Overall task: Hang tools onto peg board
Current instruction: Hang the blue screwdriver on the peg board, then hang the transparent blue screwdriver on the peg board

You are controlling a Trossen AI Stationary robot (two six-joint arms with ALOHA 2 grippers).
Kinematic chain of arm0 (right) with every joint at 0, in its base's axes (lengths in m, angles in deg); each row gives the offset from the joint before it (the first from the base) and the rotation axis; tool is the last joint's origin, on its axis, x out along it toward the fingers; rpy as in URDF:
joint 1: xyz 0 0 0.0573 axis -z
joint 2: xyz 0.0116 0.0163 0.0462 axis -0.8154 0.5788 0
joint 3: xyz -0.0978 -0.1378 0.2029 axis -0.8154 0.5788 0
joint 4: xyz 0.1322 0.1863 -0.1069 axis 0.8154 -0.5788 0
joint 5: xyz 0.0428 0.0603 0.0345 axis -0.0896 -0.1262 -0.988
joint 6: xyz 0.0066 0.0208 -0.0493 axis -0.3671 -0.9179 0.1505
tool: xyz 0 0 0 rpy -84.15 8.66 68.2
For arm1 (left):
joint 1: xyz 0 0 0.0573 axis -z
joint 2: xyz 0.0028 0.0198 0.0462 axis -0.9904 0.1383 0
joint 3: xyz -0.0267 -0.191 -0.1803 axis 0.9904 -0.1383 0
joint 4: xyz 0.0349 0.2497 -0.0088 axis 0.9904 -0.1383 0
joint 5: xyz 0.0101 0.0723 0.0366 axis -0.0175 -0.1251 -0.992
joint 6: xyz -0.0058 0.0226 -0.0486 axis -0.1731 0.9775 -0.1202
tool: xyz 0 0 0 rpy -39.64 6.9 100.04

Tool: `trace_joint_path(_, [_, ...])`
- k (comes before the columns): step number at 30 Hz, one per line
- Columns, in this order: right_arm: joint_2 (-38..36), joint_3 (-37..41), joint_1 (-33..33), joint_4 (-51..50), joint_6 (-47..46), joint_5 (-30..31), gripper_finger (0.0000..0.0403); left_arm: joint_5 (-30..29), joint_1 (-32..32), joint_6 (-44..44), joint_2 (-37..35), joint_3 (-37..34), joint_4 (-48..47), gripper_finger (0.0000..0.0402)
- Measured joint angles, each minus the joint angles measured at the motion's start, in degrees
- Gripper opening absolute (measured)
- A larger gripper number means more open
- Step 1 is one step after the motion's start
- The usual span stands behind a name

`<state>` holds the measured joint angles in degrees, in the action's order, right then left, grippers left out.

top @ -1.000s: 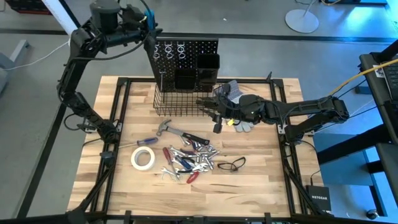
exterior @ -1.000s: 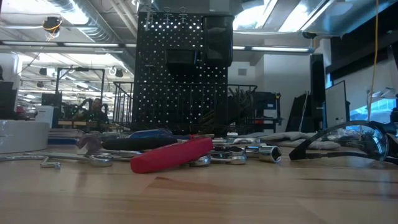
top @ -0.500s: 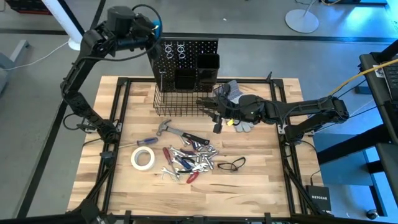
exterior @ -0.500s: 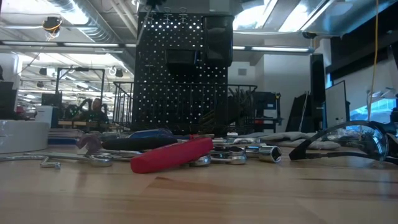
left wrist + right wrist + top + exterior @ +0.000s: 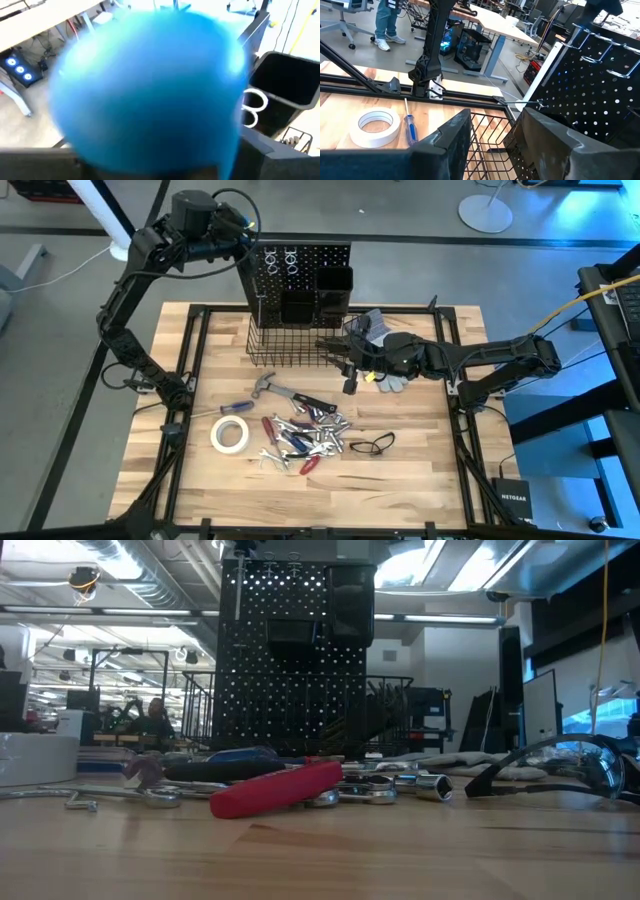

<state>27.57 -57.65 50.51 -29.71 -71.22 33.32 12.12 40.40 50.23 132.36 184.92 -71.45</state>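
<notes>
The black peg board (image 5: 300, 265) stands upright at the table's far edge, with silver hooks, box bins (image 5: 318, 292) and a wire basket (image 5: 290, 345) at its base. My left gripper (image 5: 243, 222) is raised at the board's upper left corner, part open around a blue-handled tool whose handle (image 5: 150, 85) fills the left wrist view. A thin silver shaft (image 5: 237, 585) hangs there in front of the board. My right gripper (image 5: 346, 362) is open and empty beside the basket's right end. The remaining tools (image 5: 300, 430) lie piled on the table, beside a white tape roll (image 5: 229, 434). My left gripper is letting go of a blue-handled tool, lifted clear of the table, high at the peg board's upper left corner. The blue handle (image 5: 150, 85) sits close to the camera and hides the fingers, so which part they are on cannot be told.
Grey gloves (image 5: 385, 330) lie under my right arm at the far right of the table. Black safety glasses (image 5: 375, 444) lie right of the tool pile, and a hammer (image 5: 270, 387) and a blue screwdriver (image 5: 235, 407) at its far left. People show in the room beyond.
My left gripper has sunk a little at the peg board's upper left corner with the blue-handled tool, and opened wider. The silver shaft has come to hang upright in front of the board.
</notes>
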Motion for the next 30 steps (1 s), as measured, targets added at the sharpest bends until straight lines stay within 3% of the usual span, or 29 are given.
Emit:
trace_joint_path(16, [0.0,0.0,0.0,0.1,0.2,0.0,0.0184,-0.9,2.0,3.3,-8.7,4.1,2.1,0.0207])
trace_joint_path(20, [0.0,0.0,0.0,0.1,0.3,0.0,0.0184,-0.8,7.9,4.0,-10.2,4.1,2.4,0.0207])
trace_joint_path(30, [0.0,0.0,0.0,-0.6,0.8,0.0,0.0184,-0.6,30.6,4.2,-10.4,1.7,-0.4,0.0208])
